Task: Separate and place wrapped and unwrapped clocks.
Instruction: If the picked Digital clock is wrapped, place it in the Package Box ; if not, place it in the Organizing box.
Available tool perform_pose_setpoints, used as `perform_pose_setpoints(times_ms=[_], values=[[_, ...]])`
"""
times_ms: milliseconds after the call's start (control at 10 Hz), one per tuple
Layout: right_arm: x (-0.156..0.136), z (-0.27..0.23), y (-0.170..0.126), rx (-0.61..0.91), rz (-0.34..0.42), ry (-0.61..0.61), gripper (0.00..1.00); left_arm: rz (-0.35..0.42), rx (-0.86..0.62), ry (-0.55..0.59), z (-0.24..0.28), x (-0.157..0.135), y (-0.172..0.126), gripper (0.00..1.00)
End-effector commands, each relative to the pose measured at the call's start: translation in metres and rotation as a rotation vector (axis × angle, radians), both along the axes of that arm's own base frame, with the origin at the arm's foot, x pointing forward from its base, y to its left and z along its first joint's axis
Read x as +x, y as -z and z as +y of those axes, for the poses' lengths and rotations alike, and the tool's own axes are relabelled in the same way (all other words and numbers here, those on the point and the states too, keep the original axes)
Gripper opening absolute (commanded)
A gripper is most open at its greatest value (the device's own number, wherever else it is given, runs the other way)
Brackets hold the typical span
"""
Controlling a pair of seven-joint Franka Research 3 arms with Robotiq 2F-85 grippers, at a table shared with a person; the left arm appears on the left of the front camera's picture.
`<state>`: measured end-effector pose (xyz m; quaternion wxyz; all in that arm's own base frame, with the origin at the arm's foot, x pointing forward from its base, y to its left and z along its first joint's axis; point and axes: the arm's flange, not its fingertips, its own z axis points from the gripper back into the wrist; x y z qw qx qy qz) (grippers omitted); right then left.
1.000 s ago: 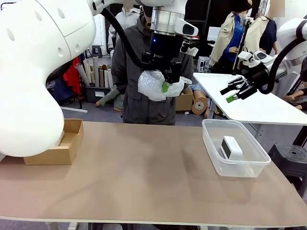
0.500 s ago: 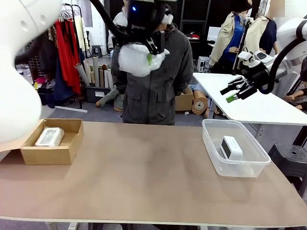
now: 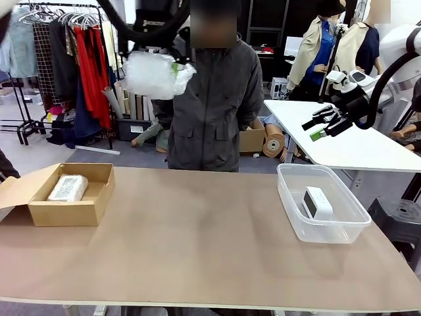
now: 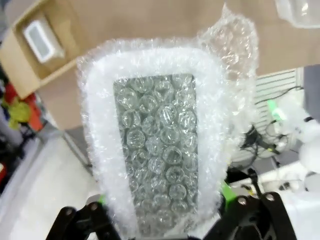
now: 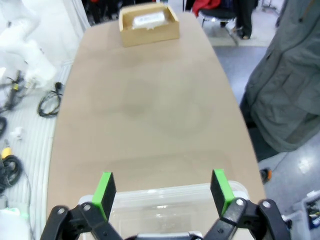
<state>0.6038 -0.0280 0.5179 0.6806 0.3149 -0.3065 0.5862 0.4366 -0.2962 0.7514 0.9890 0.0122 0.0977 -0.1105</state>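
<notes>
Left wrist view has the left gripper [image 4: 162,220] at the bottom edge, its jaws pinching the lower end of a wrapped clock [image 4: 157,145], which stands up from the fingers and hides much of what is beyond. The bubble wrap is soft, loose and probably slippery, with a free flap at the far corner, so I judge the hold is safest across the stiff block inside, not on the plastic only; the clock seems light but may be fragile. Beyond it, far below, is the box [image 4: 37,50] with a second wrapped clock [image 4: 37,36] lying inside, and room is left next to that clock. From the front, the held clock [image 3: 156,74] hangs high, well above the table [image 3: 197,243] and near the person [image 3: 214,105], so the way down to the box [image 3: 69,196] is open, but the flap could catch on a box wall. Right gripper [image 5: 164,192] is spread wide and holds nothing; just under its fingers is the rim of the tub [image 5: 165,197], and beyond it the long bare table. In the front view this gripper [image 3: 317,128] waits to the side, apart from the tub [image 3: 289,204] where the bare clock [image 3: 318,202] rests.
</notes>
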Motion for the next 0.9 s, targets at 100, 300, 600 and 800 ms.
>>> perform_pose_setpoints(times_ms=[100,300,600,800], values=[[-0.001,0.002,-0.001,-0.006,-0.011,0.01,1.0,0.154,0.037,-0.076,0.065,-0.069,0.059,0.0],[-0.001,0.002,-0.001,-0.006,-0.011,0.01,1.0,-0.022,0.071,-0.178,0.097,-0.071,0.061,0.0],[-0.001,0.002,-0.001,-0.006,-0.011,0.01,1.0,-0.207,0.062,-0.266,0.137,-0.069,0.068,0.0],[-0.001,0.002,-0.001,-0.006,-0.011,0.01,1.0,-0.286,0.081,-0.258,0.151,-0.066,0.063,0.0]])
